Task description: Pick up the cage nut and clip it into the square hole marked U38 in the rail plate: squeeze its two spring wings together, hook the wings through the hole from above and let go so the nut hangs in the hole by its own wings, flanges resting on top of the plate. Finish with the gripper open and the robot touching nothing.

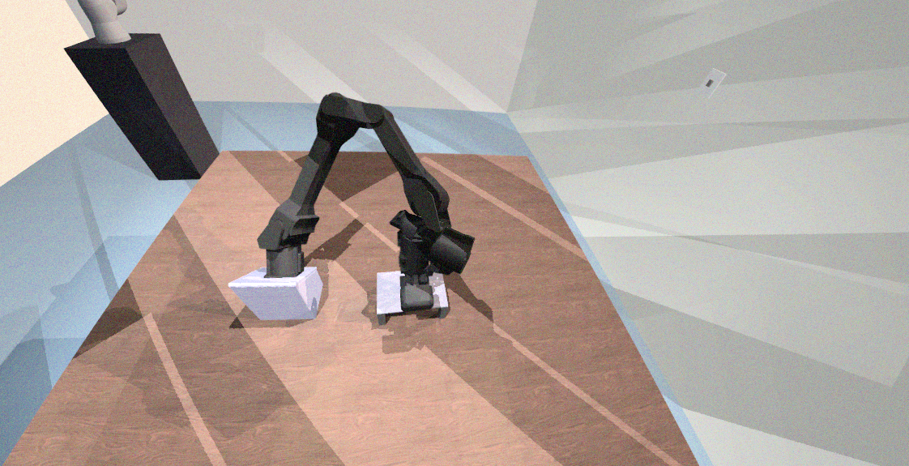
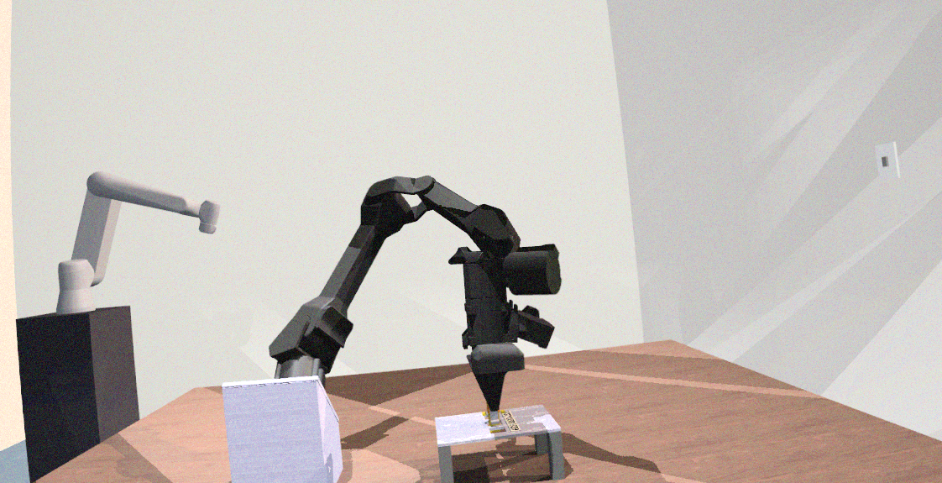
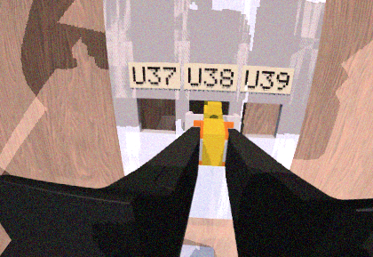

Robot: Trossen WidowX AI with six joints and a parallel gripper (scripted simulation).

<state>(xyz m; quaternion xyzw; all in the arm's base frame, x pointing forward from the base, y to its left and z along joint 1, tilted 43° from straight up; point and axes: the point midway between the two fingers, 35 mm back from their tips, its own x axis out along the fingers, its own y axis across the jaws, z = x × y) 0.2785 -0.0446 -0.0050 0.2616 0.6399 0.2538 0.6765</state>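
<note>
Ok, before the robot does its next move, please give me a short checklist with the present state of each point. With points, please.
1. Pincer (image 2: 494,408) (image 3: 212,137) shut on the cage nut (image 3: 213,147): ok.
2. Nut lined up with the hole marked U38 (image 3: 210,77), not its neighbours: ok.
3. Wings hooked under the rail plate (image 2: 461,427) (image 3: 155,154) (image 1: 388,291): cannot tell, the nut hides most of the hole.
4. Flanges resting on top of the plate: cannot tell.
5. Pincer open and touching nothing, as the finish needs: not ok.
</note>
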